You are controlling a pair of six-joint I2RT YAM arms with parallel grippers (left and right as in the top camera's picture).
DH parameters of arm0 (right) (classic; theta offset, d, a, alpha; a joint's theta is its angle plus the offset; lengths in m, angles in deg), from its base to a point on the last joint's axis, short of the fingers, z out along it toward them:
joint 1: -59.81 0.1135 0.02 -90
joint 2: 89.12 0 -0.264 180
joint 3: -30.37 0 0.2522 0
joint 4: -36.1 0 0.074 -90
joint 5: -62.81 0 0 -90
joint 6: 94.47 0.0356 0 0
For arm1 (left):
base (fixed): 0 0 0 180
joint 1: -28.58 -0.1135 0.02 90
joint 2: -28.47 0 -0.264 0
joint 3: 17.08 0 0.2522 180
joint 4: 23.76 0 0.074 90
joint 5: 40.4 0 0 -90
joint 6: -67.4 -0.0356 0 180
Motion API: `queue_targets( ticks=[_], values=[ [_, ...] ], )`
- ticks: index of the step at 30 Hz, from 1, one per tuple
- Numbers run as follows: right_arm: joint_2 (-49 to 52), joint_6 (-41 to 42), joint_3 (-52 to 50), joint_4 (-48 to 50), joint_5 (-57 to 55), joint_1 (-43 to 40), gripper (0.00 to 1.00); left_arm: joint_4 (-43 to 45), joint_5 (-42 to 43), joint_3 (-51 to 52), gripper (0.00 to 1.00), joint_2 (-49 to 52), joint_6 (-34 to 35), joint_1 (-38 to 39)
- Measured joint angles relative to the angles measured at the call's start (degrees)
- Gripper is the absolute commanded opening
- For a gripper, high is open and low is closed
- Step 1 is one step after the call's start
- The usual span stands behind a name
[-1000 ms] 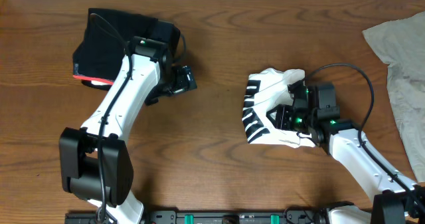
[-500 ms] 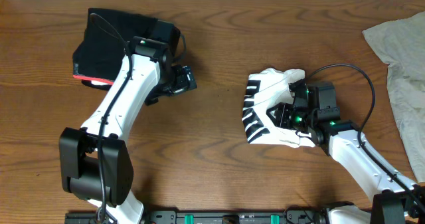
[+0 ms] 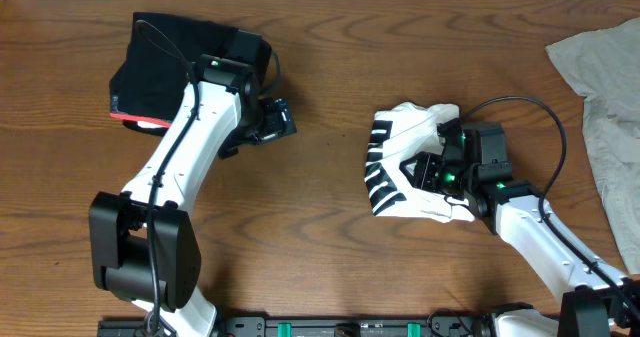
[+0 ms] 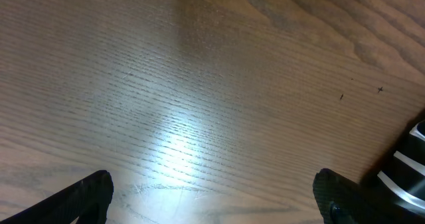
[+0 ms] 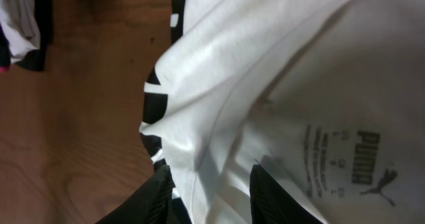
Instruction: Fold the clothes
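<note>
The white T-shirt with black stripes (image 3: 400, 142) lies bunched on the table, right of centre. My right gripper (image 3: 430, 173) sits on top of it. In the right wrist view a raised fold of the white T-shirt (image 5: 219, 84) runs between the two dark fingers (image 5: 154, 199), and the right gripper (image 5: 211, 201) is part open around that fold. A printed label shows on the cloth to the right. My left gripper (image 3: 281, 120) hovers over bare wood left of centre. Seen from its own wrist camera, the left gripper (image 4: 212, 204) stands wide open with nothing in it.
A black garment with a red edge (image 3: 165, 62) lies folded at the back left, partly under the left arm. A grey-beige garment (image 3: 605, 97) spreads along the right edge. Bare wooden table (image 3: 320, 227) lies between the two arms.
Almost nothing differs. The right gripper's jaws shifted slightly on the white fold; both arms and the garments stay where they were.
</note>
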Motion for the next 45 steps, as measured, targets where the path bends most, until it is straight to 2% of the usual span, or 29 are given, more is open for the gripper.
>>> queue_targets(
  ticks=[10,20,21,24,27,37,45],
  values=[
    [0.0,0.7,-0.1,2.5,-0.2,3.3,0.33,0.0,0.0,0.0,0.98,0.0,0.0,0.0],
    [0.0,3.8,-0.7,2.4,-4.0,4.7,0.36,0.0,0.0,0.0,0.98,0.0,0.0,0.0],
    [0.0,4.0,-0.7,2.4,-4.2,4.7,0.33,0.0,0.0,0.0,0.98,0.0,0.0,0.0],
    [0.0,4.9,-0.7,2.3,-4.9,4.7,0.12,0.0,0.0,0.0,0.98,0.0,0.0,0.0],
    [0.0,6.3,-0.7,2.1,-5.7,4.7,0.01,0.0,0.0,0.0,0.98,0.0,0.0,0.0],
    [-0.3,3.9,-1.0,0.9,-6.5,4.2,0.01,0.0,0.0,0.0,0.98,0.0,0.0,0.0],
    [-5.3,-1.0,-1.0,-4.1,-6.5,-1.2,0.01,0.0,0.0,0.0,0.98,0.0,0.0,0.0]
  ],
)
